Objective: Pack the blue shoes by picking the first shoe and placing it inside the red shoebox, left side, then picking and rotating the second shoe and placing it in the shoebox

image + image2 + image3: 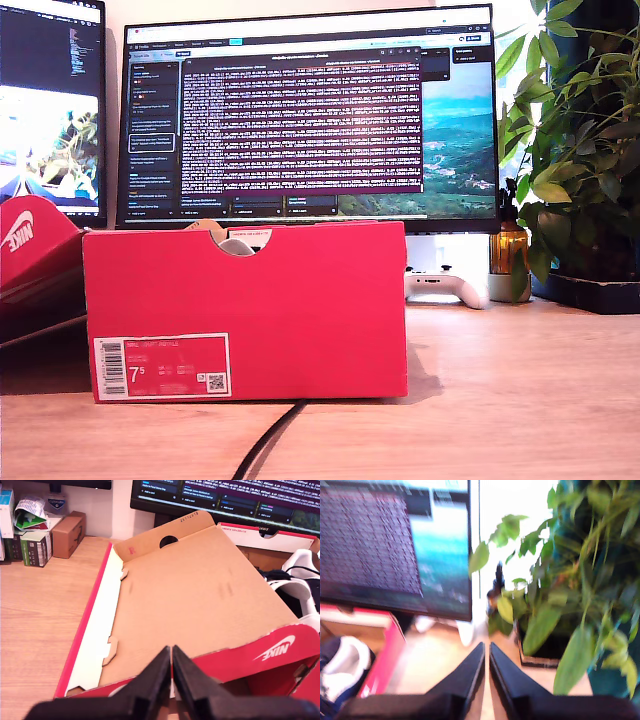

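The red shoebox (245,310) stands in the middle of the exterior view, with its "7.5" label low on the front and something pale showing in the top notch. Its red lid (35,260) with a white swoosh leans at that view's left. In the first wrist view the lid (200,595) lies open with its brown inside up, and navy shoes (300,580) with white trim lie in the box beyond it. My first gripper (171,650) is shut and empty above the lid's rim. My second gripper (486,647) is shut and empty beside the shoebox (380,665), where a shoe (340,672) shows inside. Neither gripper appears in the exterior view.
A wide monitor (310,110) stands behind the box. A leafy plant (580,150) fills the exterior view's right, with a white game controller (445,285) beside it. A black cable (265,445) runs across the wooden table (520,400). Small boxes (67,532) sit by the lid.
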Robot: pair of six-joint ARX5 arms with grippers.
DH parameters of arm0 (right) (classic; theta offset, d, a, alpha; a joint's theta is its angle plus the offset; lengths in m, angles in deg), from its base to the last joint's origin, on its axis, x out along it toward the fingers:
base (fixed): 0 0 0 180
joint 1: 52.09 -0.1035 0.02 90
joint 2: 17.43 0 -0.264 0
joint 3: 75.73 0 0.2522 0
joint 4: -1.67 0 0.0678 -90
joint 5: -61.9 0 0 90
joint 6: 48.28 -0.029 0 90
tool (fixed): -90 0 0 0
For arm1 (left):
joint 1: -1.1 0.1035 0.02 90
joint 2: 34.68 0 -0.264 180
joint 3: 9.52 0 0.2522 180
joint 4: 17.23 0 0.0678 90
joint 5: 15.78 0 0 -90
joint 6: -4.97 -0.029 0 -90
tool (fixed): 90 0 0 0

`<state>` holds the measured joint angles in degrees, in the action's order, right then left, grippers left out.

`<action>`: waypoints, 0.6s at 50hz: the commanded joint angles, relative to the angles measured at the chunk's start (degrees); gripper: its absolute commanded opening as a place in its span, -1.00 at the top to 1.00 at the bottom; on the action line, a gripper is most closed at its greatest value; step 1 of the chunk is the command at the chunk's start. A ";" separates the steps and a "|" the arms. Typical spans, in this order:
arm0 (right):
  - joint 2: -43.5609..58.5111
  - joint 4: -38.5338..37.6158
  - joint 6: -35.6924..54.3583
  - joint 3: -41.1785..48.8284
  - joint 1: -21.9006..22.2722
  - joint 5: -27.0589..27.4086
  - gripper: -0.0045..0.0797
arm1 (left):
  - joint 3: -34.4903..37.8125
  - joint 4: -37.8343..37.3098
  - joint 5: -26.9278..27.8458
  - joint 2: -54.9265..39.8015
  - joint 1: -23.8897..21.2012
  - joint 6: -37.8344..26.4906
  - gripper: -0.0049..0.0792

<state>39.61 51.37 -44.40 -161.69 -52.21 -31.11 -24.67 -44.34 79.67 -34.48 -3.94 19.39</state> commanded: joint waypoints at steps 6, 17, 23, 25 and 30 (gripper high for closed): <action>-5.05 -5.20 0.61 5.95 2.05 -2.86 0.92 | 2.01 -0.33 0.09 0.46 0.33 -0.46 0.93; -9.92 -11.50 0.66 13.94 3.54 -4.44 0.92 | 2.01 -0.33 0.09 0.46 0.33 -0.46 0.93; -12.33 -15.02 0.66 19.06 3.78 -4.63 0.92 | 2.01 -0.33 0.09 0.46 0.33 -0.46 0.93; -13.05 -16.35 0.66 20.92 3.82 -5.09 0.92 | 2.01 -0.33 0.09 0.46 0.33 -0.46 0.93; -14.95 -19.82 0.63 25.24 4.00 -7.39 0.92 | 2.01 -0.33 0.09 0.46 0.33 -0.46 0.93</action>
<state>25.73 33.62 -43.77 -138.72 -48.69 -37.62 -24.67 -44.34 79.67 -34.48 -3.94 19.39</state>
